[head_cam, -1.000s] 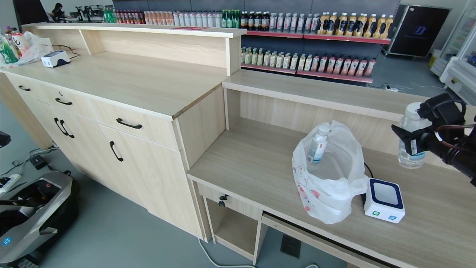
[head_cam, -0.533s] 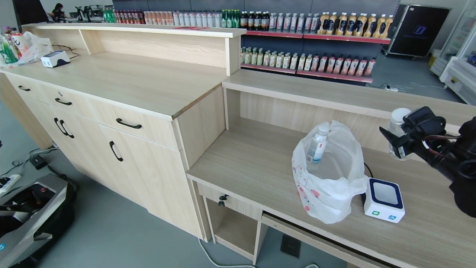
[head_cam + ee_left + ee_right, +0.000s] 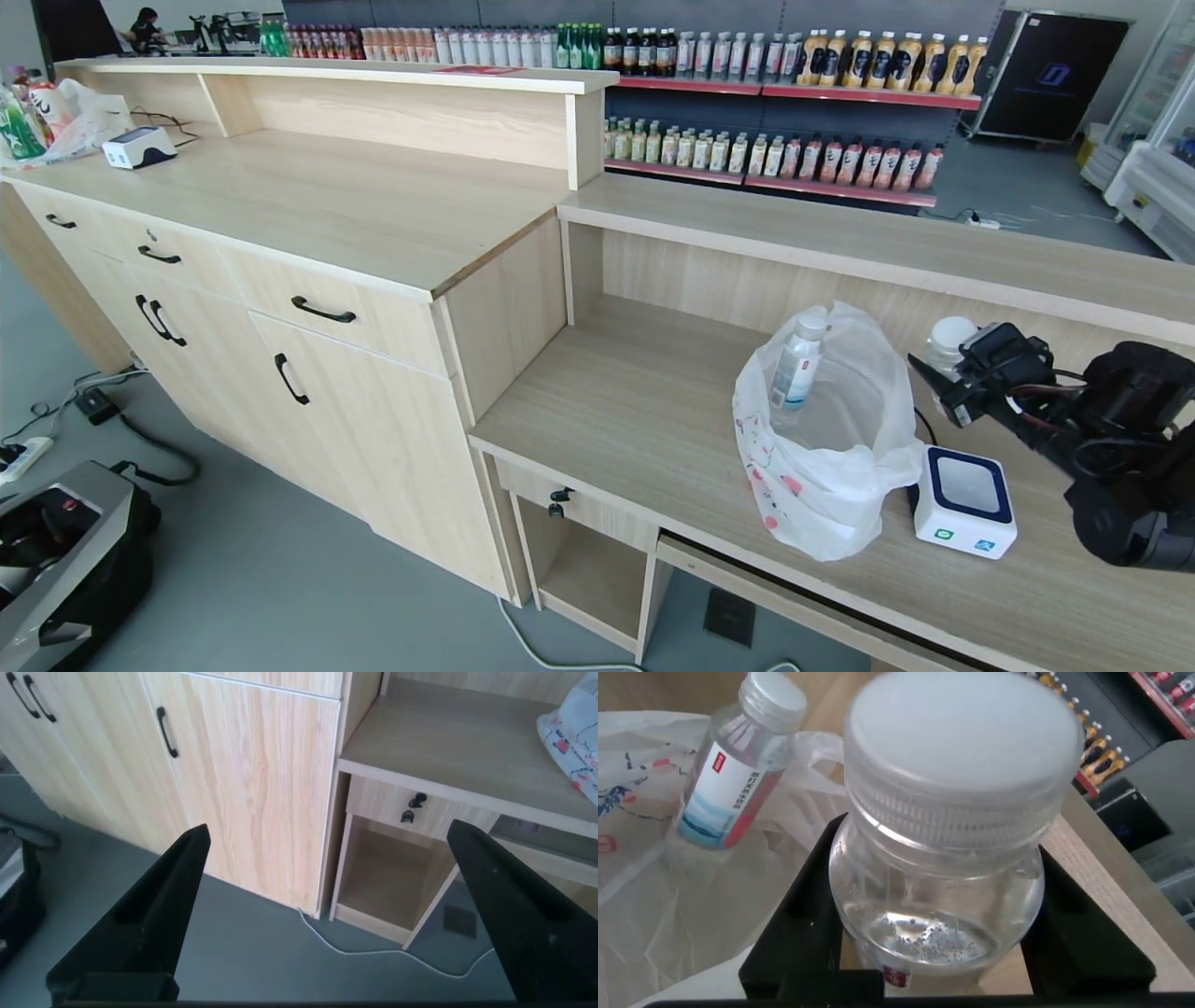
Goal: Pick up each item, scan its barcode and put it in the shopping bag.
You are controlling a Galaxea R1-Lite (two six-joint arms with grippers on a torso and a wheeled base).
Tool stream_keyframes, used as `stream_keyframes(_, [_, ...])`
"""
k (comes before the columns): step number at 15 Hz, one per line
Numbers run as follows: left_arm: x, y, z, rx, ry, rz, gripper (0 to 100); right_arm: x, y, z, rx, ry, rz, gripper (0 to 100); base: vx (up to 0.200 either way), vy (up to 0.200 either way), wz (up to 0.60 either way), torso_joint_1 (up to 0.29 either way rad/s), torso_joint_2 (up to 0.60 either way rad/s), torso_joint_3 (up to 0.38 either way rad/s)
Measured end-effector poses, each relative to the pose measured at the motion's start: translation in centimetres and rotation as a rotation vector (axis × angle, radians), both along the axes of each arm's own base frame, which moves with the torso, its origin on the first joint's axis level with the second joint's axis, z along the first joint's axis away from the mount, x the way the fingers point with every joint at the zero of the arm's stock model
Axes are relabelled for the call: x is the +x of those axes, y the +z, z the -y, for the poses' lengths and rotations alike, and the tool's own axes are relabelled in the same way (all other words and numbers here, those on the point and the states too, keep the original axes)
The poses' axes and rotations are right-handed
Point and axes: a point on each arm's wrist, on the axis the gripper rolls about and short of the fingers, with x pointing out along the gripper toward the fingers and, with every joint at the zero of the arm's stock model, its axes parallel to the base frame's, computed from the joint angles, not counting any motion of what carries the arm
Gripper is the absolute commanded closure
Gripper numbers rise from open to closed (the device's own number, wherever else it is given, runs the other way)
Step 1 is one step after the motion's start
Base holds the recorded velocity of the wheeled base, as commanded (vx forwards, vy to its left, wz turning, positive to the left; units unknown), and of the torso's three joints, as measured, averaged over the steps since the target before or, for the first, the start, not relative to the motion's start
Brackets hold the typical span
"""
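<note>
time to scan
right gripper (image 3: 941, 378) grips the bottle (image 3: 950, 334) near the scanner (image 3: 966, 501); next, turn its barcode to the scanner.

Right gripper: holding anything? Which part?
Yes: the right gripper holds a clear white-capped bottle, clamped on either side of its body below the cap. The left gripper is open, empty.

The head camera looks forward and down from high on the near side, over the counter (image 3: 653, 401) to the far drink shelves (image 3: 775, 93). The left wrist camera sits low off the counter's near left, facing the cupboard doors (image 3: 252, 775) and the floor (image 3: 234, 943). The right wrist camera sits very close behind a clear bottle (image 3: 943, 859), facing left. All three views share the bag (image 3: 831, 448).
</note>
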Motion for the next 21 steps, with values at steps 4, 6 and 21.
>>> stream_keyframes(4, [0.0, 0.0, 0.0, 0.0, 0.0, 0.0, 0, 0.9, -1.6, 0.2, -0.009, 0.004, -0.031, 100, 0.0, 0.0, 0.0, 0.0, 0.0, 0.0])
stream_keyframes(6, [0.0, 0.0, 0.0, 0.0, 0.0, 0.0, 0, 1.0, -2.0, 0.3, -0.018, 0.002, -0.036, 100, 0.0, 0.0, 0.0, 0.0, 0.0, 0.0])
stream_keyframes(21, [0.0, 0.0, 0.0, 0.0, 0.0, 0.0, 0, 0.6, -0.6, 0.4, 0.007, 0.052, -0.039, 100, 0.0, 0.0, 0.0, 0.0, 0.0, 0.0])
